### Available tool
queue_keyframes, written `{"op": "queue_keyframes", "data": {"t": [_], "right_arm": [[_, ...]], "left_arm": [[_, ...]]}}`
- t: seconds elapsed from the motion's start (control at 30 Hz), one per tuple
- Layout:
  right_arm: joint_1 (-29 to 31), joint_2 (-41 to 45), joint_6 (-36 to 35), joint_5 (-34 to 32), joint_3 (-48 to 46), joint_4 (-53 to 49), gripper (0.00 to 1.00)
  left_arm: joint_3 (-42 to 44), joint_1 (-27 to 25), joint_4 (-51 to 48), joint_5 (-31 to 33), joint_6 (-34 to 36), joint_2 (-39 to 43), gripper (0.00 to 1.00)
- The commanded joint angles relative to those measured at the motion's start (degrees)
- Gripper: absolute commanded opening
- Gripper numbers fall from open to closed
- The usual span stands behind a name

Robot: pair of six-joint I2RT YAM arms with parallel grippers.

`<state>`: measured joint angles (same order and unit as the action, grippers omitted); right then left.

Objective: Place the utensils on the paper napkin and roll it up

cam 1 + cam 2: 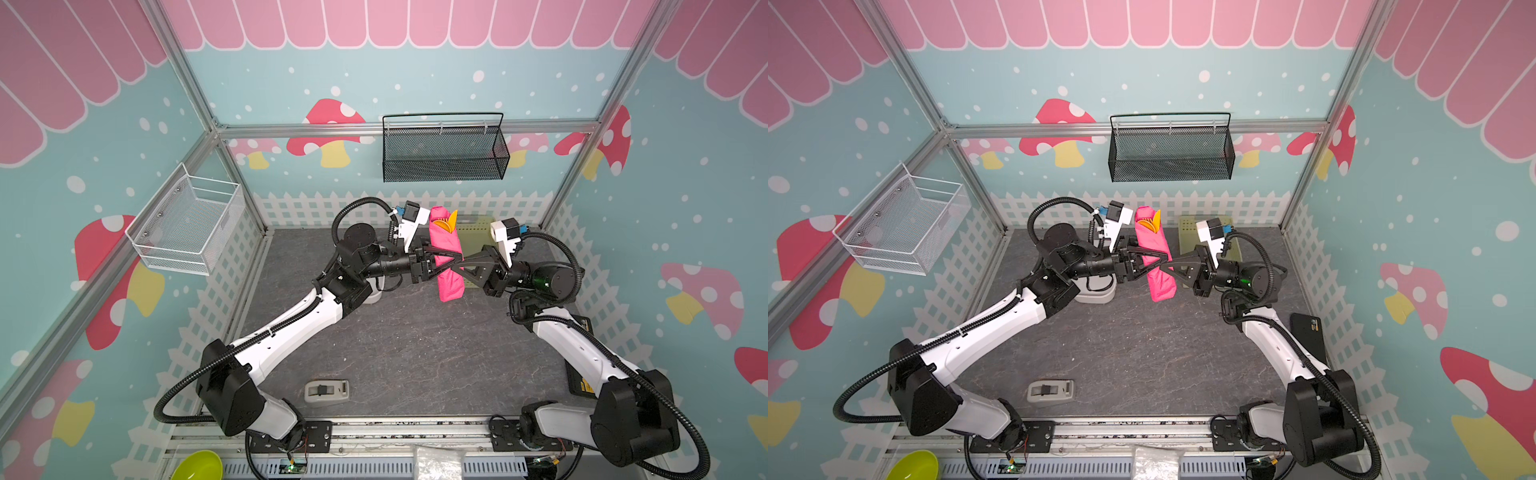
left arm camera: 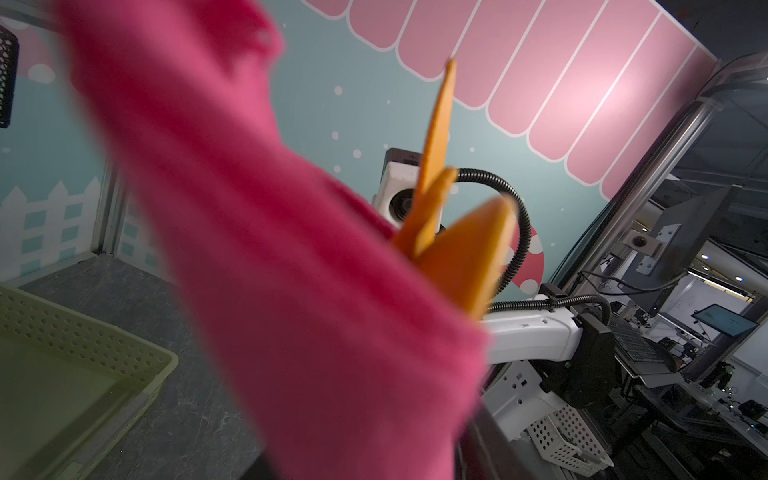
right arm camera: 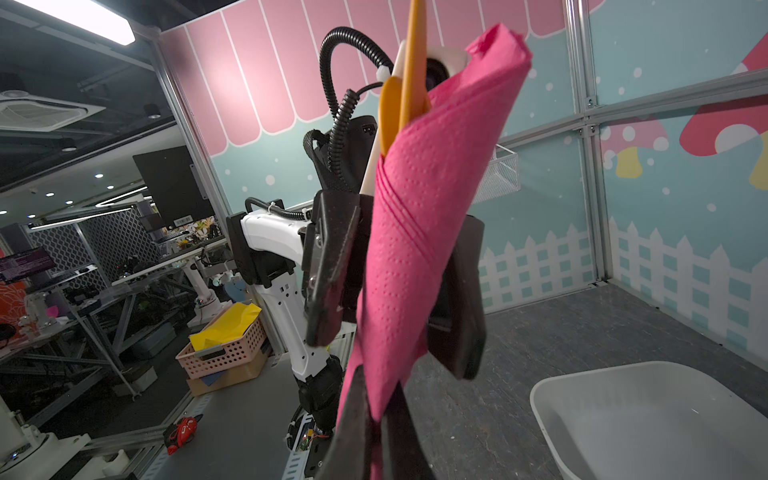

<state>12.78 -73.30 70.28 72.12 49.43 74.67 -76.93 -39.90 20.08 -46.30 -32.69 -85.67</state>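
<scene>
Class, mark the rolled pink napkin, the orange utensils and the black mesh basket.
pink napkin (image 1: 451, 286): top view, lower end.
orange utensils (image 1: 444, 225): top view, protruding ends.
black mesh basket (image 1: 444, 158): top view, front wall.

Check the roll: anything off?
Yes. The napkin roll hangs in the air, not on the table, pinched by the right fingers; the left fingers straddle it. It looks loose: its top corner flares open and the utensils stick out there, splayed apart.
</scene>
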Motion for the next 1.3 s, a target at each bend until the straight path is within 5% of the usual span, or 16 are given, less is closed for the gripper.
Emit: {"op": "queue_keyframes", "data": {"t": [0.0, 0.3, 0.5, 0.67, 0.83, 1.07, 1.27], "right_arm": [[0.3, 0.6, 1.8, 0.4, -0.6, 3.8, 0.0], [0.4, 0.9, 0.8, -0.4, -1.3, 1.8, 0.0], [0.3, 4.2, -6.0, -1.2, -3.6, -8.3, 0.27], [0.3, 8.1, -14.6, -2.0, -4.8, -20.7, 0.31], [0.3, 10.2, -20.3, -2.9, -5.1, -28.9, 0.29], [0.3, 10.2, -21.7, -3.5, -4.4, -30.2, 0.07], [0.4, 10.9, -25.1, -5.0, -3.0, -33.6, 0.0]], "left_arm": [[-1.6, -0.2, 0.9, -0.9, 0.1, -0.2, 0.36], [-1.1, -0.2, -2.5, 1.9, 3.3, 1.5, 0.15], [-1.0, -0.2, -4.9, 4.4, 5.4, 2.9, 0.14], [-0.8, -0.2, -4.9, 5.1, 5.7, 3.3, 0.13], [-0.9, -0.2, -5.0, 5.3, 5.8, 3.5, 0.13], [-0.8, -0.2, -5.0, 5.5, 5.5, 3.6, 0.15], [0.9, 0.0, -5.1, 9.0, 5.9, 5.3, 0.38]]}}
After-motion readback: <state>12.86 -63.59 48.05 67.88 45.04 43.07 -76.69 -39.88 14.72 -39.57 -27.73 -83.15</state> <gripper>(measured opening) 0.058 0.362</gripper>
